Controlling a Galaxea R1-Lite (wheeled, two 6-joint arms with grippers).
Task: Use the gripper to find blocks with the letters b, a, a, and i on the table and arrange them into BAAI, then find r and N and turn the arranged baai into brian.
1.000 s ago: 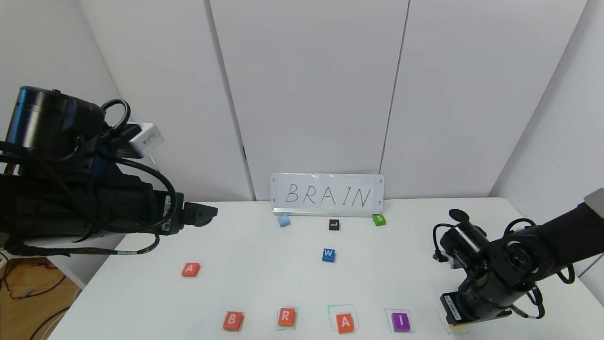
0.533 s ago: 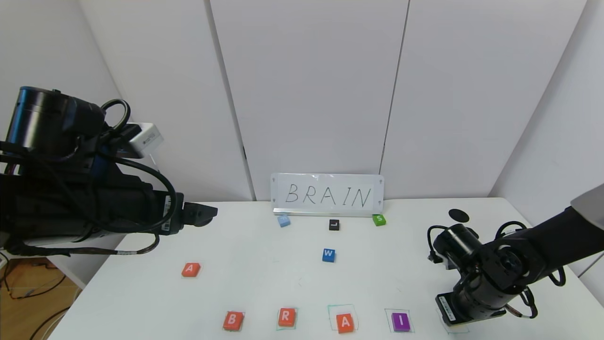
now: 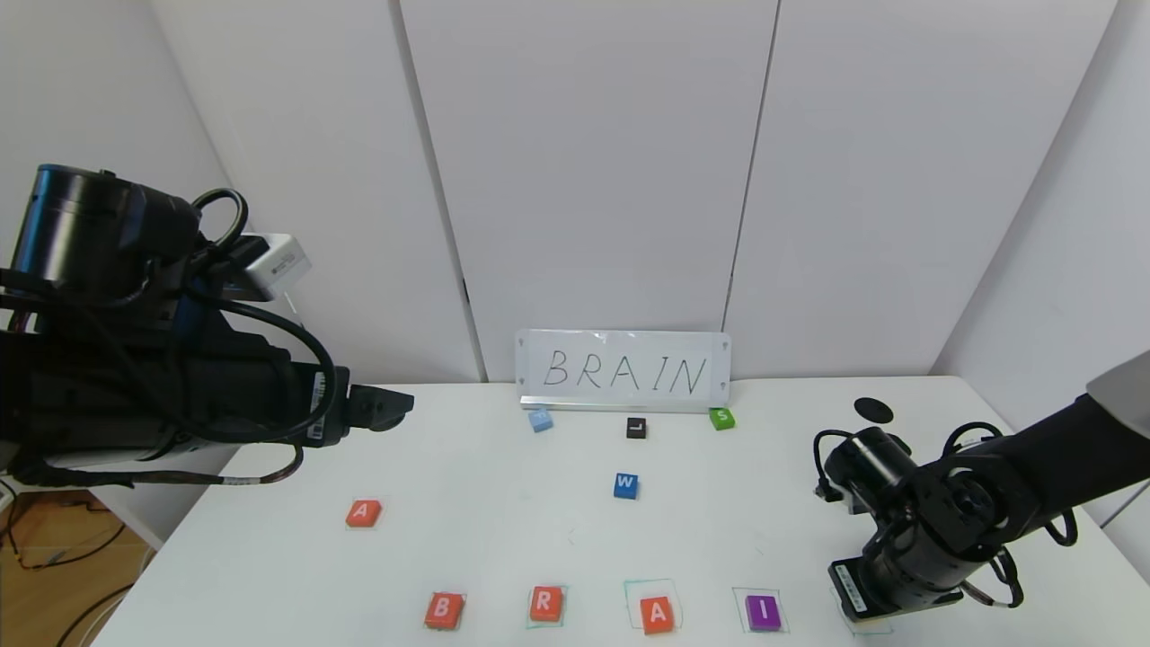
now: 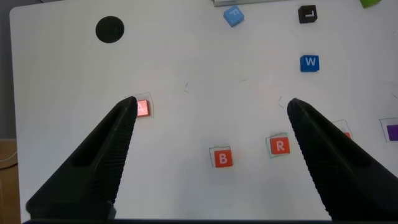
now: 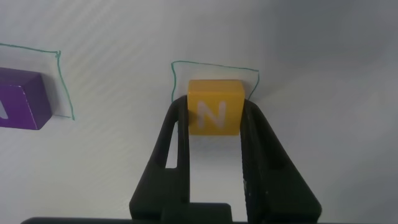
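Front row on the table (image 3: 503,539), left to right: orange B block (image 3: 444,610), orange R block (image 3: 545,604), orange A block (image 3: 658,615), purple I block (image 3: 763,612), each in or at a green drawn square
Right gripper (image 5: 214,134) low at the row's right end, fingers closed on the yellow N block (image 5: 215,106) inside a green square
Second orange A block (image 3: 363,513) lies apart, mid-left
Blue W block (image 3: 626,485) at centre
Left gripper (image 4: 208,134) raised over the left side, jaws wide, holding nothing
BRAIN sign (image 3: 623,370) at the back

BRAIN sign (image 3: 623,371), blocks W (image 3: 626,486), L (image 3: 636,428), S (image 3: 721,418).
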